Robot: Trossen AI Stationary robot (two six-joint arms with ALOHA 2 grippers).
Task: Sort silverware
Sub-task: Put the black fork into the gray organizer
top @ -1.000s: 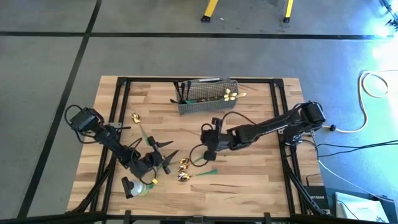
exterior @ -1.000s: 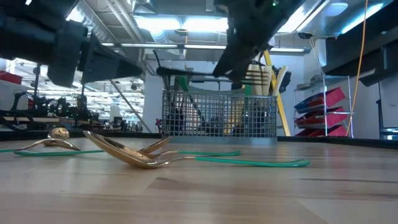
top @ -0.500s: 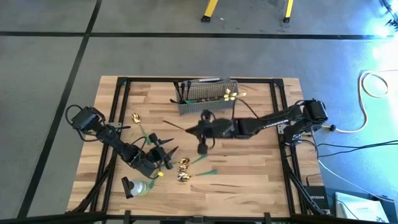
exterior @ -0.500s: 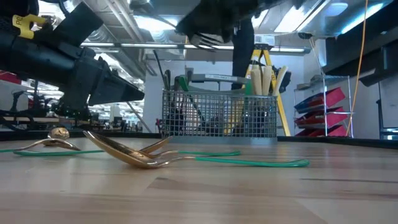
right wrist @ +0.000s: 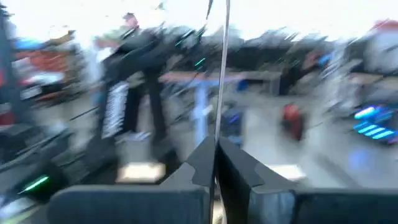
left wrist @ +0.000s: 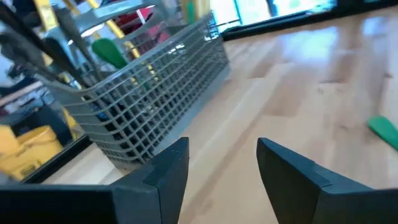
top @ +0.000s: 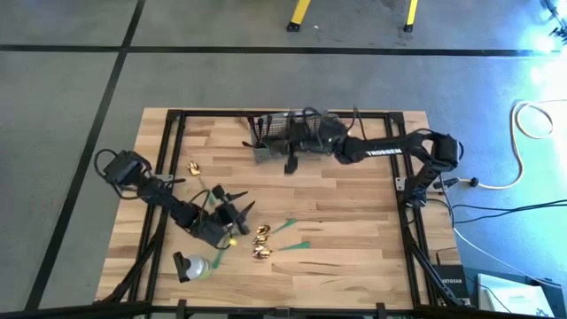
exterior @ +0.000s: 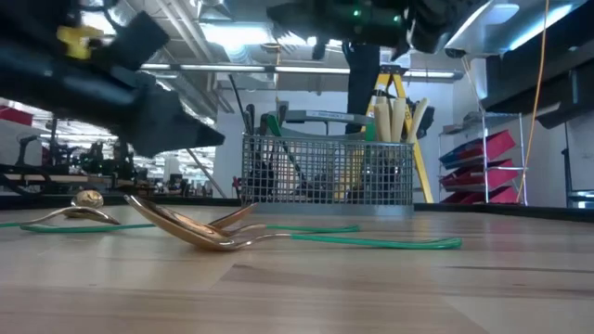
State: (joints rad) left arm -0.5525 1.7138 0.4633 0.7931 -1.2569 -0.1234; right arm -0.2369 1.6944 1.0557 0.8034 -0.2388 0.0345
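My right gripper (top: 297, 133) is at the table's far edge, over the grey wire basket (top: 273, 152), and is shut on a thin dark fork (right wrist: 221, 74). The basket holds dark forks (top: 260, 128) and cream-handled knives (exterior: 394, 116) standing on end. Two gold spoons (top: 261, 236) lie together on the table near its front. A third gold spoon (top: 193, 167) lies at the left. My left gripper (top: 241, 206) hangs open just left of the pair, with nothing between its fingers (left wrist: 168, 168). My right gripper pinches the fork's thin dark shaft (right wrist: 217, 134) between its two shut fingers. The shaft sticks out well past the fingertips. The gripper points about level toward the table's left, high over the basket, and the fork is clear of the table. Which end it holds I cannot tell.
The spoons' green handles lie on the wood, and show in the low view (exterior: 371, 242). A pale green thing (top: 190, 266) sits near the front left corner. Black frame rails (top: 173, 142) border the tabletop.
My right gripper has swung from the table's middle up and toward the far edge to over the basket, tipping from pointing down to about level, with the dark fork still between its fingers. My left gripper has shifted a little toward the far edge.
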